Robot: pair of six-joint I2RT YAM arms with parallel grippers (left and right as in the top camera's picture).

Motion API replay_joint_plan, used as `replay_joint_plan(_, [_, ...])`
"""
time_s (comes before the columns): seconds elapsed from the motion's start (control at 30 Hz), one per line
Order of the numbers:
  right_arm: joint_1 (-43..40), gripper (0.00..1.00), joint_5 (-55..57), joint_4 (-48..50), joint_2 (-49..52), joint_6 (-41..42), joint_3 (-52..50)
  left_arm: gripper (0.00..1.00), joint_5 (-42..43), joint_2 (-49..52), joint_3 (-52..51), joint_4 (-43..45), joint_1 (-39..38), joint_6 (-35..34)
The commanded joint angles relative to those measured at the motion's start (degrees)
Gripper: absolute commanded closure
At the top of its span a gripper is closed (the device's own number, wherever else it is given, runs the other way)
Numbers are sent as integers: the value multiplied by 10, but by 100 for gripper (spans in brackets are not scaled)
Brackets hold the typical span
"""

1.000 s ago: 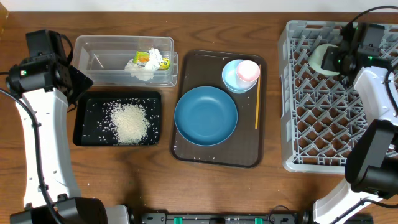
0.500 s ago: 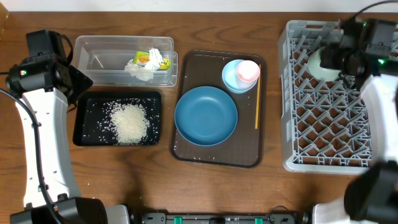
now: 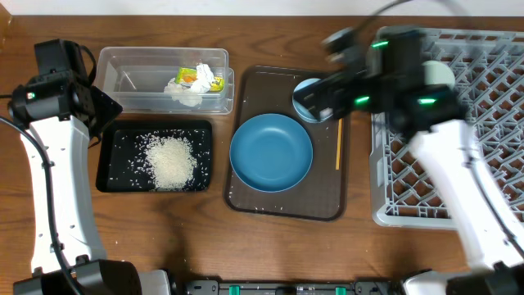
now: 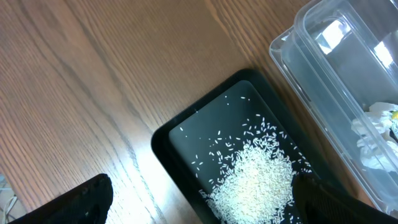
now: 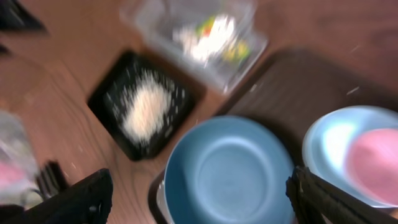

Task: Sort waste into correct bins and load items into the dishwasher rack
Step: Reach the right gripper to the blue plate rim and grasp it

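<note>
My right arm (image 3: 442,156) has swung off the rack (image 3: 499,106), leaving the mint-green bowl (image 3: 440,74) inside, and blocks the pink cup (image 5: 373,163) from overhead; right gripper (image 5: 202,208) and left gripper (image 4: 205,208) both gape empty

**Colours and patterns observed**

Table (image 3: 164,238): brown wood, streaked grain. Tub (image 3: 131,78): clear. Tissue (image 3: 187,94): white. Wrapper (image 3: 199,76): yellow-green. Small tray (image 3: 110,164): black, speckled with white rice (image 3: 172,161). Serving tray (image 3: 286,205): dark brown. Large bowl (image 3: 271,152): dark blue. Small bowl (image 3: 303,94): light blue. Cup (image 5: 373,158): pink. Stick (image 3: 338,147): orange. Rack (image 3: 417,176): grey lattice. Blurred bowl (image 3: 438,74): pale mint.
</note>
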Motion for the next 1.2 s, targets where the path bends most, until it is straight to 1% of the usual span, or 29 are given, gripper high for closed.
replay_joint_plan(0.0, [96, 8, 130, 0, 38, 12, -2, 6, -3, 1, 2, -2, 2, -5])
replay_joint_plan(0.1, [168, 6, 201, 2, 82, 26, -2, 6, -3, 1, 2, -2, 2, -5])
replay_joint_plan(0.2, [220, 7, 277, -6, 127, 72, -2, 6, -3, 1, 2, -2, 2, -5])
replay_joint_plan(0.27, [244, 9, 303, -12, 155, 94, -2, 6, -3, 1, 2, -2, 2, -5])
replay_joint_plan(0.43, [285, 30, 303, -13, 209, 123, -2, 6, -3, 1, 2, -2, 2, -5])
replay_joint_plan(0.6, [313, 32, 303, -16, 248, 128, -2, 6, -3, 1, 2, -2, 2, -5])
replay_joint_plan(0.7, [325, 39, 306, -14, 265, 128, -2, 6, -3, 1, 2, -2, 2, -5])
replay_joint_plan(0.8, [331, 48, 316, -14, 275, 131, -2, 6, -3, 1, 2, -2, 2, -5])
replay_joint_plan(0.93, [331, 54, 340, -18, 275, 143, -2, 6, -3, 1, 2, -2, 2, -5])
replay_joint_plan(0.97, [331, 58, 340, -18, 275, 144, -2, 6, -3, 1, 2, -2, 2, -5])
replay_joint_plan(1.03, [330, 71, 340, -18, 275, 144, -2, 6, -3, 1, 2, -2, 2, -5])
replay_joint_plan(1.07, [330, 77, 340, -19, 274, 144, -2, 6, -3, 1, 2, -2, 2, -5])
replay_joint_plan(1.17, [330, 88, 339, -19, 269, 146, -2, 6, -3, 1, 2, -2, 2, -5])
